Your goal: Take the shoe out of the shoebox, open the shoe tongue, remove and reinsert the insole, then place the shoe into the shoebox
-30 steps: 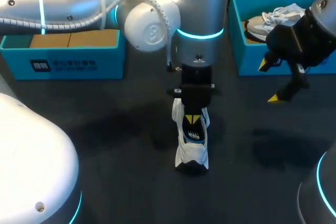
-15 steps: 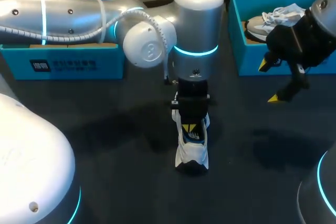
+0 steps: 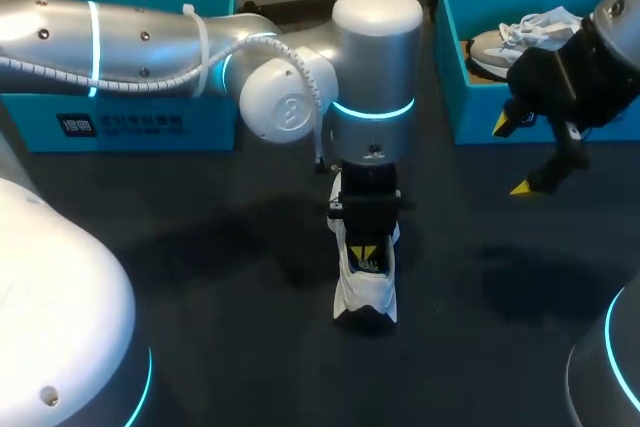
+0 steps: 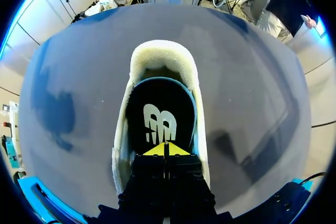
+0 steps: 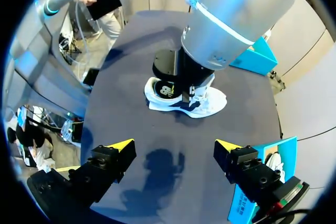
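Well, the dark worktop [image 3: 200,277] takes up most of what you see, with the two silver arms over it. The left arm [image 3: 375,57] comes in from its side, reaches to the middle and points straight down, while the right arm [image 3: 600,57] hangs over the far right corner. Two blue shoeboxes sit along the far edge, well apart: the left shoebox [image 3: 130,122] behind the left arm, and the right shoebox [image 3: 475,122] under the right arm, with a pale second shoe [image 3: 495,47] lying inside it. The white shoe [image 3: 365,297] is out of either box, resting on its sole in the middle of the worktop, directly beneath the left arm. Its opening faces up, and the dark insole [image 4: 160,114] lies flat inside it. The left hand [image 3: 366,250] is lowered into that opening with its yellow fingertips [image 4: 157,149] clenched tight against each other and resting on the insole; from here I cannot tell whether they pinch any of it. The right hand [image 3: 514,157] hovers above bare worktop just in front of the right shoebox, released, its fingers spread wide with nothing between them, well apart from the shoe.
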{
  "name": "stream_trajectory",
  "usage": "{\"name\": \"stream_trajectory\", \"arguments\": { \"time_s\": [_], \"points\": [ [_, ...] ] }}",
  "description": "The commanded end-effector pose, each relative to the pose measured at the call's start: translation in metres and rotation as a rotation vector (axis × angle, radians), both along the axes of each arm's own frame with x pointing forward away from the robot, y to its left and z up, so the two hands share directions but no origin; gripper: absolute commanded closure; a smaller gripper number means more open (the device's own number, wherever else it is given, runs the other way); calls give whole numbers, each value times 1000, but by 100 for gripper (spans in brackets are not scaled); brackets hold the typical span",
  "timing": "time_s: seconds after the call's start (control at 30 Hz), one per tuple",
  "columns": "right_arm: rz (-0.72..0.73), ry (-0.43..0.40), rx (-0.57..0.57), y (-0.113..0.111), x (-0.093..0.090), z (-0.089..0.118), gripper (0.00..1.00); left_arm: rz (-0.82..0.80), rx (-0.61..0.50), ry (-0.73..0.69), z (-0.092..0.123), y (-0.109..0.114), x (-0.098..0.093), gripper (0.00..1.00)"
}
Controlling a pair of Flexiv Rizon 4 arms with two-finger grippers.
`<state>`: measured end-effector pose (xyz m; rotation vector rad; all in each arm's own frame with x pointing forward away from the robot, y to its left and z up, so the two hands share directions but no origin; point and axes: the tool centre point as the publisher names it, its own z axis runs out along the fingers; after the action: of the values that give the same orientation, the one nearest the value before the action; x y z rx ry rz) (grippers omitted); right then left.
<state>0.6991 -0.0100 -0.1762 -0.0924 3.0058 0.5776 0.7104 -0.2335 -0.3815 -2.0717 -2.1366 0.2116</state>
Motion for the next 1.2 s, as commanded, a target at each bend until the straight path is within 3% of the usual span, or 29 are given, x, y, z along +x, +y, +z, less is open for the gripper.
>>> {"name": "stream_trajectory", "arguments": {
  "time_s": [0.03,0.37,0.63,0.97,1.2],
  "points": [
    [0,3,-3,2,2,-1,0,-8,-15,-9,14,3,-2,100],
    [0,3,-3,2,2,-1,0,-45,12,8,30,2,-5,100],
    [0,3,-3,2,2,-1,0,-58,19,57,13,-4,-21,100],
    [0,3,-3,2,2,-1,0,-50,41,40,-13,-2,-23,100],
    [0,3,-3,2,2,-1,0,-49,-7,36,28,6,-23,100]
  ]
}}
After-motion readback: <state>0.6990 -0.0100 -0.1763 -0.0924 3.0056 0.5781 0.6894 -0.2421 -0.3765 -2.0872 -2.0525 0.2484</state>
